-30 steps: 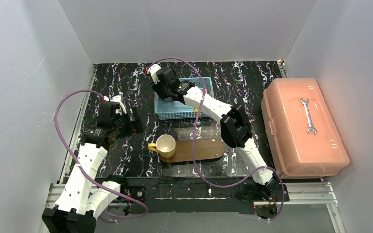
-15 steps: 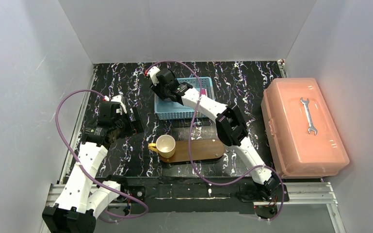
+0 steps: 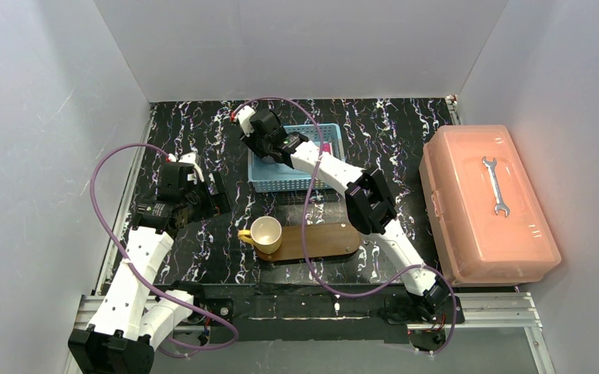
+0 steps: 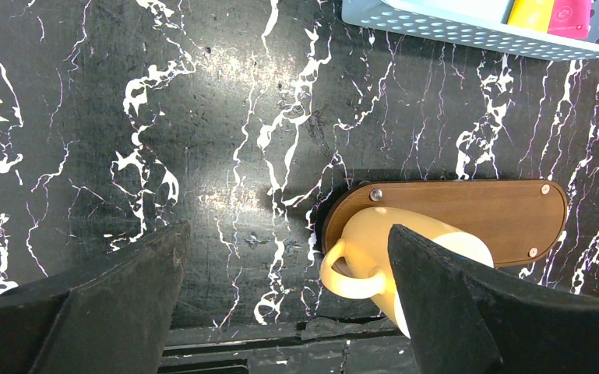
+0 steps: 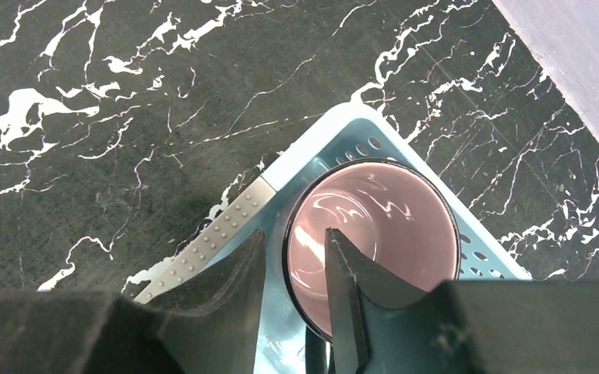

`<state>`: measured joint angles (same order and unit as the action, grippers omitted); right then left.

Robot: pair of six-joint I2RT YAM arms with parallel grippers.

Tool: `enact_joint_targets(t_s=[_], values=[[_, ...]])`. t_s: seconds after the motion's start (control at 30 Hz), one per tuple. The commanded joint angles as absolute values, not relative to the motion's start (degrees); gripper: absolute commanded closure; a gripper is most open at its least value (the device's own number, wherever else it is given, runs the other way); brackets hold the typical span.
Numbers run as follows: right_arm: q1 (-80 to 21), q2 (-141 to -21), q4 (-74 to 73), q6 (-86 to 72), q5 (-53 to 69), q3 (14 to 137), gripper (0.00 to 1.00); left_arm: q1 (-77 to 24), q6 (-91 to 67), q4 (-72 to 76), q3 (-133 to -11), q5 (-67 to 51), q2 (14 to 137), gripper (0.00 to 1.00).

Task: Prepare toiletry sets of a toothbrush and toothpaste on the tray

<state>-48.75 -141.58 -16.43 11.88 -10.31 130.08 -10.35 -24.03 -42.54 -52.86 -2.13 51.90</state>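
Observation:
The dark wooden tray [image 3: 327, 240] [image 4: 475, 210] lies near the front with a cream cup [image 3: 266, 234] [image 4: 366, 238] on its left end. My left gripper [image 3: 216, 195] [image 4: 287, 230] hangs wide open over bare table left of the tray, holding nothing. My right gripper [image 3: 269, 146] [image 5: 296, 234] reaches into the back left corner of the light-blue basket [image 3: 296, 183] [image 5: 343, 132]. One finger is inside a pink cup [image 5: 382, 226] and one outside, with a gap still showing at the rim. Yellow toothpaste [image 4: 530, 12] and magenta toothpaste [image 4: 570, 15] stand in the basket. No toothbrush is in view.
A big salmon-pink box [image 3: 475, 226] with a wrench [image 3: 495, 185] on its lid fills the right side. White walls close in the black marbled table on three sides. The right arm stretches over the tray's right end.
The right arm's elbow has drifted slightly left and its jaws have narrowed around the pink cup's wall. The left arm has not moved.

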Motion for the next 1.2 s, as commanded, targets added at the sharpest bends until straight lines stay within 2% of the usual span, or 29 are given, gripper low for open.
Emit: enact_joint_targets(t_s=[0.0, 0.2, 0.33, 0.5, 0.63, 1.17], values=[[-48.6, -143.6, -14.8, 13.0, -10.5, 133.4, 0.59, -10.4, -23.7, -44.0, -53.3, -2.2, 51.6, 0.02], [-48.6, -144.1, -14.8, 13.3, -10.6, 133.5, 0.61, -10.4, -23.6, -44.0, -53.3, -2.0, 51.5, 0.02], [-48.6, -144.4, -15.1, 13.4, -10.6, 133.5, 0.66, -10.4, -23.6, -44.0, -53.3, -2.0, 51.5, 0.02], [-48.6, -144.5, -15.3, 13.6, -10.6, 133.5, 0.81, -10.4, -23.6, -44.0, -53.2, -1.8, 51.5, 0.02], [-48.6, -144.3, -15.4, 14.0, -10.5, 133.8, 0.99, -10.4, -23.6, -44.0, -53.3, -1.8, 51.4, 0.02], [-49.6, -136.0, -12.1, 16.3, -10.6, 131.0, 0.99, -10.4, -23.6, -44.0, -53.2, -1.4, 50.9, 0.02]])
